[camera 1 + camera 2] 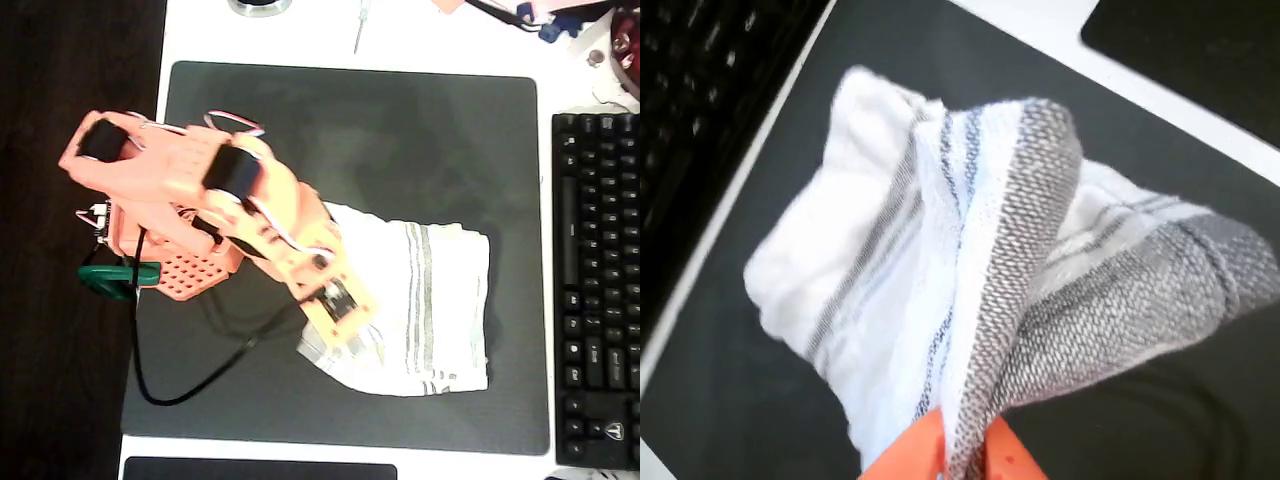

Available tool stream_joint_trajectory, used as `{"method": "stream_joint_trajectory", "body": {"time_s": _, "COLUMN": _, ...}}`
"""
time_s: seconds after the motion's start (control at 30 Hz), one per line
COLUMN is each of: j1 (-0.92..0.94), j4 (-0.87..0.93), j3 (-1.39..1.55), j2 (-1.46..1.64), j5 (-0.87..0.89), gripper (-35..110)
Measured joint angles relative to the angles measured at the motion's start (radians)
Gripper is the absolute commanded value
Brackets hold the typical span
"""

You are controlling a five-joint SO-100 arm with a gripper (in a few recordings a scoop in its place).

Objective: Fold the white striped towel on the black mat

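The white striped towel (430, 305) lies bunched and partly doubled over on the right half of the black mat (380, 140). My orange gripper (350, 335) hangs over the towel's lower left part in the overhead view. In the wrist view the gripper (962, 455) is shut on a raised fold of the towel (1000, 260), which stands up between the orange fingertips (910, 455) while the rest of the cloth drapes down onto the mat (760, 400).
A black keyboard (595, 290) lies just right of the mat. The arm's black cable (190, 385) loops over the mat's lower left. A screwdriver (360, 25) and small items sit on the white table beyond the mat. A dark pad (260, 468) is at the bottom edge.
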Motion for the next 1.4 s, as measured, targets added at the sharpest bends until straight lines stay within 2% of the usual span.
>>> {"method": "stream_joint_trajectory", "body": {"time_s": 0.3, "j1": -0.04, "j4": -0.181, "j3": -0.232, "j2": -0.433, "j5": 0.11, "gripper": 0}}
{"method": "stream_joint_trajectory", "body": {"time_s": 0.53, "j1": -0.048, "j4": -0.336, "j3": -0.417, "j2": -0.773, "j5": 0.127, "gripper": 0}}
{"method": "stream_joint_trajectory", "body": {"time_s": 0.73, "j1": -0.055, "j4": -0.486, "j3": -0.463, "j2": -0.986, "j5": 0.091, "gripper": 18}}
{"method": "stream_joint_trajectory", "body": {"time_s": 0.87, "j1": -0.077, "j4": -0.534, "j3": -0.442, "j2": -1.015, "j5": 0.028, "gripper": 23}}
{"method": "stream_joint_trajectory", "body": {"time_s": 1.1, "j1": -0.106, "j4": -0.468, "j3": -0.442, "j2": -0.954, "j5": -0.106, "gripper": 25}}
{"method": "stream_joint_trajectory", "body": {"time_s": 1.4, "j1": -0.21, "j4": -0.215, "j3": -0.446, "j2": -0.672, "j5": -0.178, "gripper": 22}}
